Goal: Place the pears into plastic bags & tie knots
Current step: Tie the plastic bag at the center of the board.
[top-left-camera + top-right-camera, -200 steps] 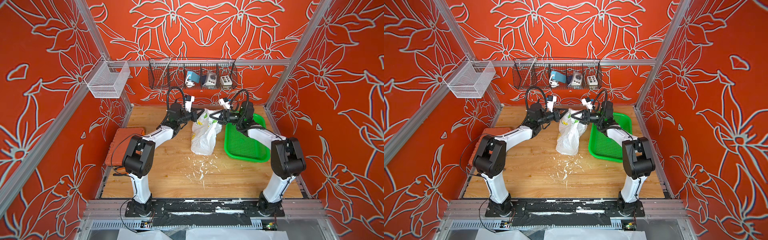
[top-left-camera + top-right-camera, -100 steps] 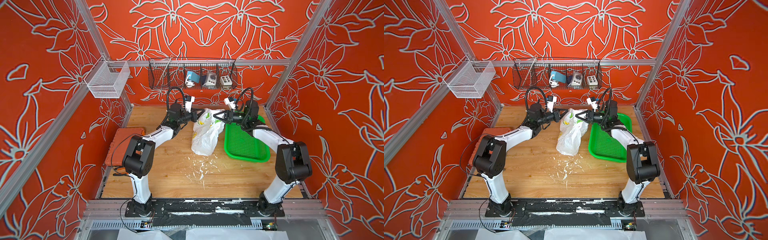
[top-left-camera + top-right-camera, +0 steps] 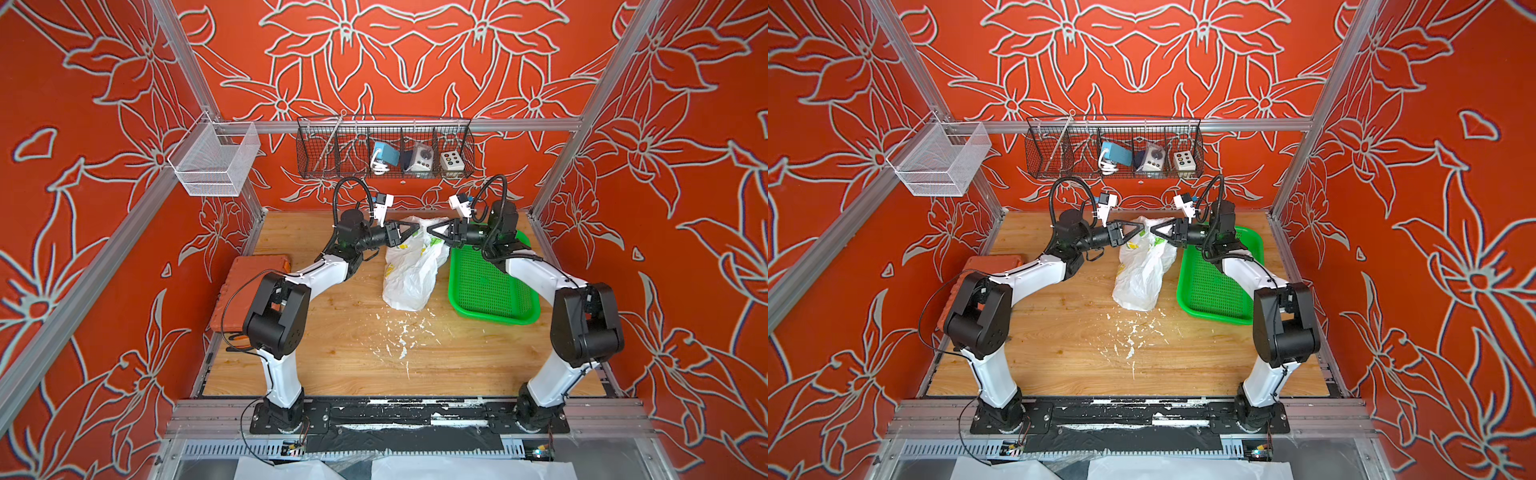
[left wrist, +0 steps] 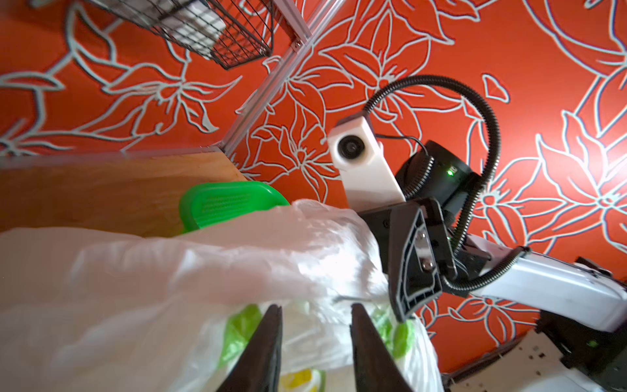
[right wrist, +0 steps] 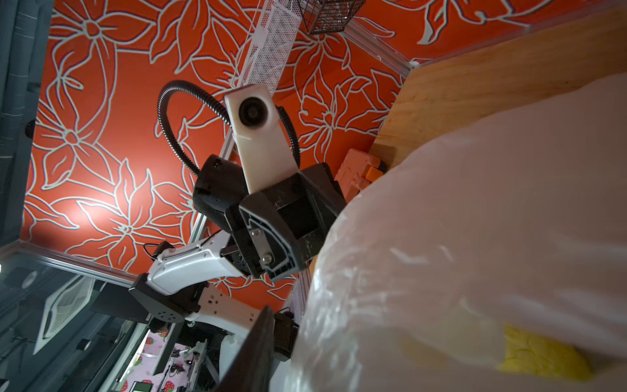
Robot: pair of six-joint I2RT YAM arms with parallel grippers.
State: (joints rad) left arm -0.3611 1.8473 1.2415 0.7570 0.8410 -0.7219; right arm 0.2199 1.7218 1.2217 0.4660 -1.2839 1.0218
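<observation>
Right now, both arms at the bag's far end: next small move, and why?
Probably ease the left gripper forward and close its jaws on the bag film just ahead. Its jaws stand apart with nothing pinched between them, no knot shows on the bag, and no pears show in the green tray.

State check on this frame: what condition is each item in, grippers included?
plastic bag: lying on the table, far end lifted, no knot visible.
pears: none visible outside the bag.
green mesh tray: empty, on the table.
left gripper: jaws apart, at the bag.
right gripper: at the bag's top, jaws unclear.
white wire basket: empty.
black wire basket: holds small devices.
</observation>
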